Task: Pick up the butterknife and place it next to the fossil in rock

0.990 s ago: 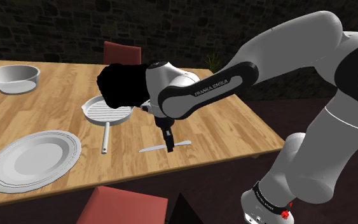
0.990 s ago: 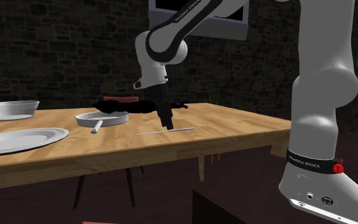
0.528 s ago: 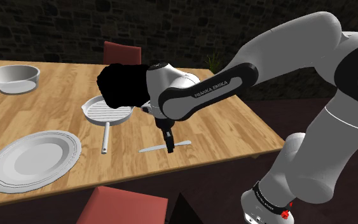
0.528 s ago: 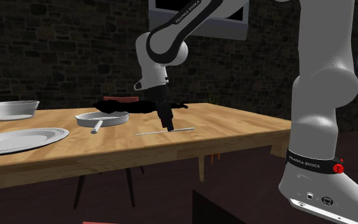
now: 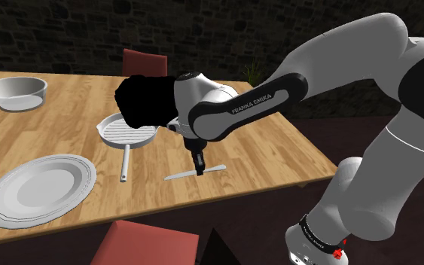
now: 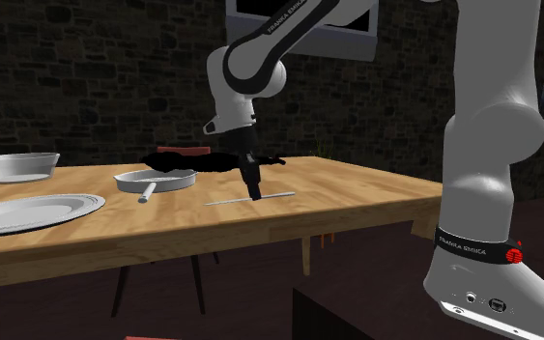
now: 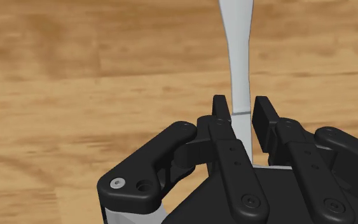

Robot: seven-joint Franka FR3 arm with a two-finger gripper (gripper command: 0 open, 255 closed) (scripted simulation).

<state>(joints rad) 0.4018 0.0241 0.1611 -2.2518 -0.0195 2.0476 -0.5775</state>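
butterknife (image 5: pixel 178 176): pale grey, slim, lying flat on wood worktop (image 5: pixel 278 154), long axis 8-to-2 o'clock in shoulder view. fossil in rock (image 5: pixel 146 102): drawn as black lump, well apart, at butterknife's 11 o'clock.

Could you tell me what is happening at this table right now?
The white arm's black gripper is down on the wooden table, its fingers open around a pale butterknife that lies flat on the wood. The black fossil rock sits beyond it, beside a grill pan. The knife is not lifted yet.

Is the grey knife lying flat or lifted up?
Lying flat: the thin grey butterknife rests along the wooden table, black gripper down over it.
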